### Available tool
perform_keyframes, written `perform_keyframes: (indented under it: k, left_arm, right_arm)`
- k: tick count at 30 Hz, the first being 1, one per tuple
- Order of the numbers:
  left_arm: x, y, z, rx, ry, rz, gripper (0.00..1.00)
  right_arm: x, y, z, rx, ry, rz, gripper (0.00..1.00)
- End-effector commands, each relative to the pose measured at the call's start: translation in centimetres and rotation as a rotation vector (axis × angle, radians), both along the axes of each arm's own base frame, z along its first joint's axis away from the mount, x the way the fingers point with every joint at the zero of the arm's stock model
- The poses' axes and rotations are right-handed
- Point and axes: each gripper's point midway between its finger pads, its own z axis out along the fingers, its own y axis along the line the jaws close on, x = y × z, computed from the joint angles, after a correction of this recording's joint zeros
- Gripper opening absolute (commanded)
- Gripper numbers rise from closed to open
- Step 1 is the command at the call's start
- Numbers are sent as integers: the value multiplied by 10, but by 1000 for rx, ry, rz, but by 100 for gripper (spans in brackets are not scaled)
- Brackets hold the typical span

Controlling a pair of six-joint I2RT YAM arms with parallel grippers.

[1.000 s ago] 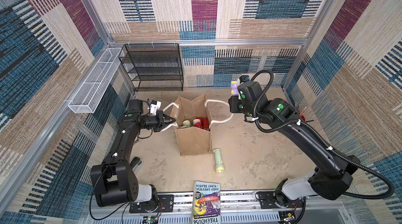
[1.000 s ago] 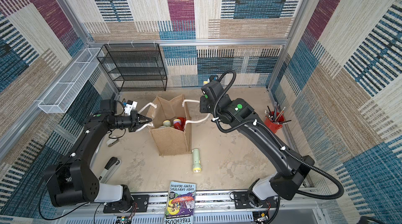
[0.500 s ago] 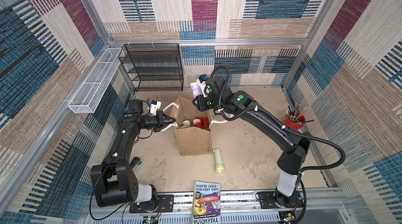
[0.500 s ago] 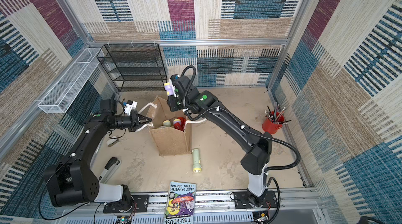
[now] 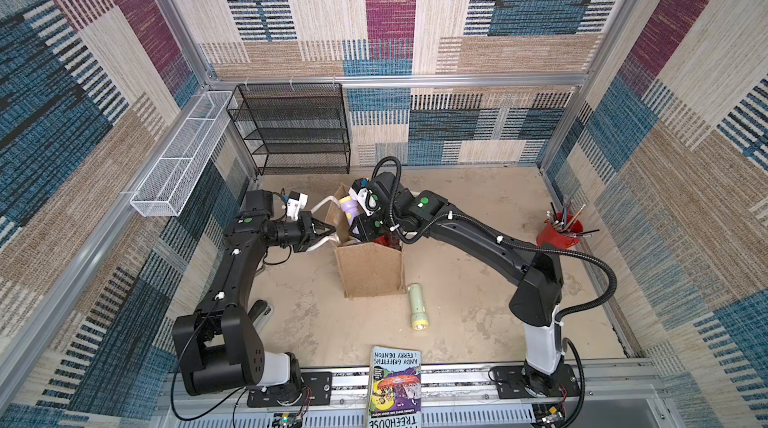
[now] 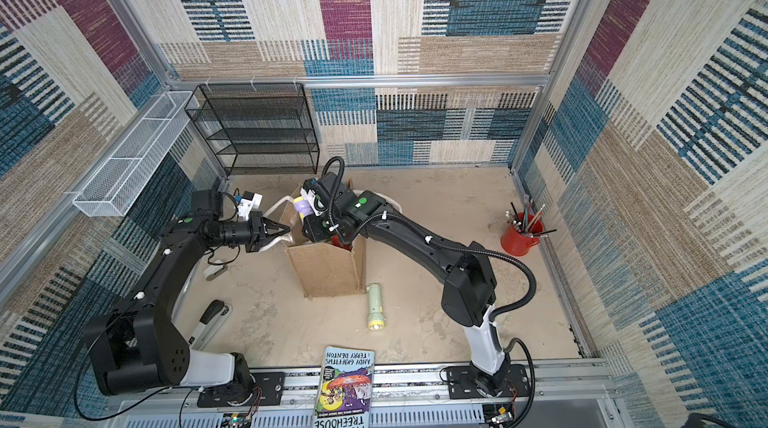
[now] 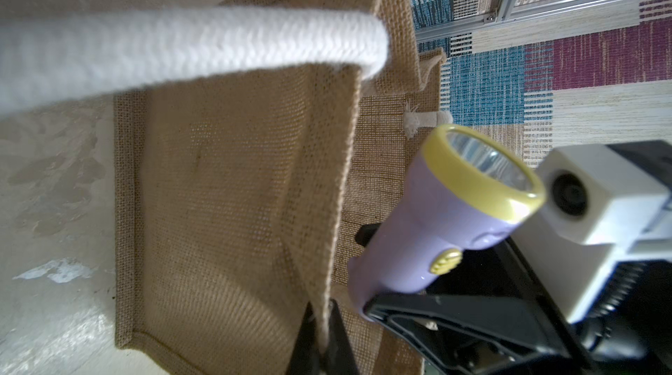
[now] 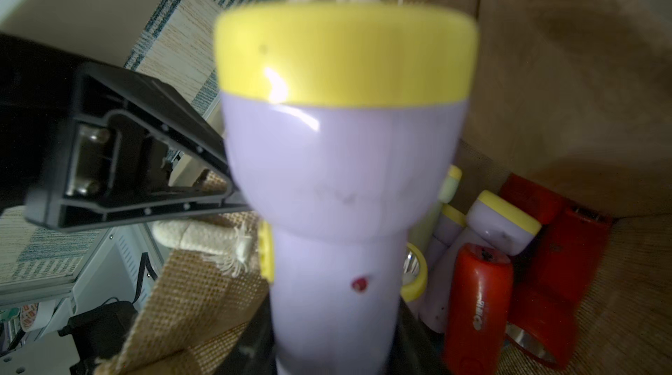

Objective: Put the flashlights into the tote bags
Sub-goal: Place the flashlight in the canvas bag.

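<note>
surface: tabletop | tote bag upright | 1 pale-green flashlight just beside it | red pot well apart

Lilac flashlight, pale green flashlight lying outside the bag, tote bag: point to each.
lilac flashlight point(image 7: 418, 238): left wrist view, on its lilac barrel below the yellow head.
pale green flashlight point(image 5: 416, 303): in a top view, on the middle of its barrel.
tote bag point(image 5: 370, 270): in a top view, on its bare near wall.

My left pincer pinches tight on the rim of the tan burlap tote bag, forearm level. My right pincer, arm outstretched, clamps a lilac yellow-headed flashlight.
</note>
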Motion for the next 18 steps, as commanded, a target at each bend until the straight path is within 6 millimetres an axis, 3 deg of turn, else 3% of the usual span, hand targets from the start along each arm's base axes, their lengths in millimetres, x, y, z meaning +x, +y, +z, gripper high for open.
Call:
perform_keyframes:
  k: [1,14,18]
  left_arm:
    - [1,-1,2,-7,-23,-12,0]
    - [1,-1,2,-7,-20,-11,0]
    - [1,-1,1,-7,-19,-11,0]
  right_arm:
    - [-4,14,-3,61,29,33,35]
    - [-20,-2,-84,-59,176,6,34]
    - [-22,-1,-98,-65,215,-3,34]
